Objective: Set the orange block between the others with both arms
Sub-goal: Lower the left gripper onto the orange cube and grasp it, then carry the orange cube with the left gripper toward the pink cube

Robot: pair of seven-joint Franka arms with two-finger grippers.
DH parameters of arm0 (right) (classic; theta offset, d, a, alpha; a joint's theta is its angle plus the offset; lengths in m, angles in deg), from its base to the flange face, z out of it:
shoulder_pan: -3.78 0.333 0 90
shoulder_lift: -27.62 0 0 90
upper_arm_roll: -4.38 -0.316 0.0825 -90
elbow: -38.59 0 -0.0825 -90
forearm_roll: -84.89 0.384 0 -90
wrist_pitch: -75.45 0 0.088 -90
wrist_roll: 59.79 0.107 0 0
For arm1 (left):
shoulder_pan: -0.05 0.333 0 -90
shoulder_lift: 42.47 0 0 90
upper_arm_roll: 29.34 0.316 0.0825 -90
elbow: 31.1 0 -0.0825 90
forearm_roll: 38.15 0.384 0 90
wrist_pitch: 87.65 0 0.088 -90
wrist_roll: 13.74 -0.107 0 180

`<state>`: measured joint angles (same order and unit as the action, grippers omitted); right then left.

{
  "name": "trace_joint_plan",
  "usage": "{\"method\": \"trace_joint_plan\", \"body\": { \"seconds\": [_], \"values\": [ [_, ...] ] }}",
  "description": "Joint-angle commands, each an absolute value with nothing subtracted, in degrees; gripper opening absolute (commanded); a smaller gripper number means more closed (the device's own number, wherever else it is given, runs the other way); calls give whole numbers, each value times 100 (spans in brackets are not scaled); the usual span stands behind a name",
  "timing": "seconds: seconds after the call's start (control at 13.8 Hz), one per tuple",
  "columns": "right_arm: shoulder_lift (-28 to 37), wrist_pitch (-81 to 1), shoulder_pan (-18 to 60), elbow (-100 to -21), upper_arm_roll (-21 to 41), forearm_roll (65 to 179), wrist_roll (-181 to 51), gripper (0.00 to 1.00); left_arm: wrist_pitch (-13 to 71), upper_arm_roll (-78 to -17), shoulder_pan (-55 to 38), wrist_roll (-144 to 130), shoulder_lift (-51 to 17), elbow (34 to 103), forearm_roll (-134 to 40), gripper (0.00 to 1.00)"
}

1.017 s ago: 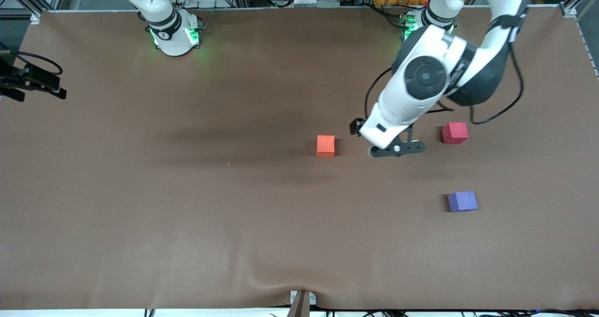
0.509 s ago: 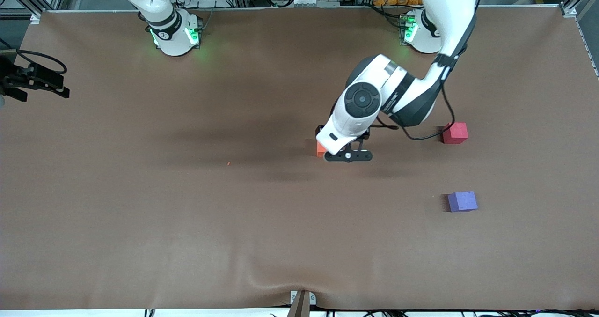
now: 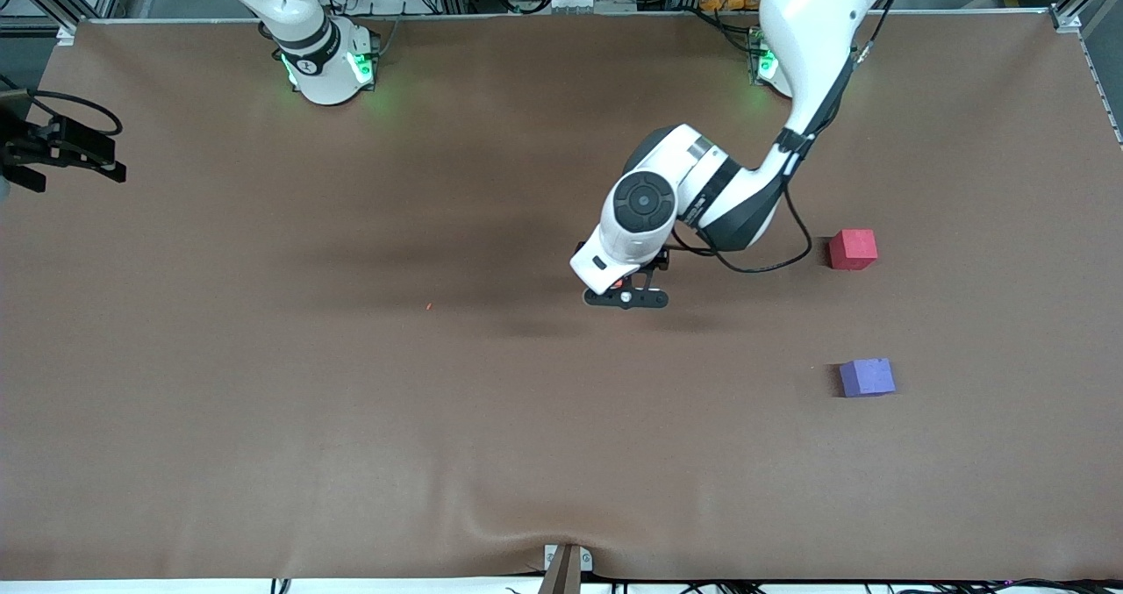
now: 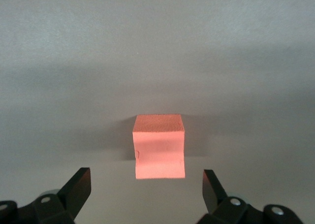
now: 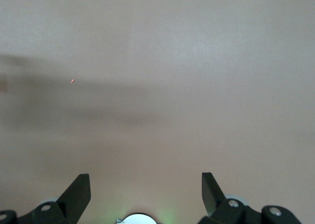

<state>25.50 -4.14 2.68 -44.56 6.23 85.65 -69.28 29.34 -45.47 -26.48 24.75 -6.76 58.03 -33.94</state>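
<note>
The orange block (image 4: 159, 145) sits on the brown table, just ahead of my left gripper's open fingertips (image 4: 83, 179) and centred on the gap between them. My left gripper (image 3: 625, 298) hangs low over the block, with nothing between its fingers. In the front view the left wrist covers almost all of the block. The pinkish-red cube (image 3: 853, 248) stands toward the left arm's end. The purple-blue cube (image 3: 867, 376) lies nearer to the front camera than the red one. My right gripper (image 5: 145, 184) is open over bare table near its own base; that arm waits.
The right arm's green-lit base (image 3: 326, 63) and the left arm's base (image 3: 772, 59) stand at the table's back edge. A black device with a cable (image 3: 61, 148) sits at the right arm's end. A tiny orange speck (image 3: 429, 306) lies mid-table.
My left arm has swung from beside the red cube toward the right arm's end and now hangs over the orange block, covering it in the front view. The cubes have not moved.
</note>
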Motion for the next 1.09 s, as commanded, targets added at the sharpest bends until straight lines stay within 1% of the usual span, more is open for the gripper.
{"method": "trace_joint_plan", "body": {
  "seconds": [0.0,1.02],
  "values": [
    [2534,-391,193,-4438,570,8533,-7007,100,2977,-4525,-2772,2598,-495,5705,-3191,100],
    [2525,-426,263,-4438,552,8542,-6998,100,3373,-4498,-2861,2853,-20,5723,-3095,100]
  ]
}}
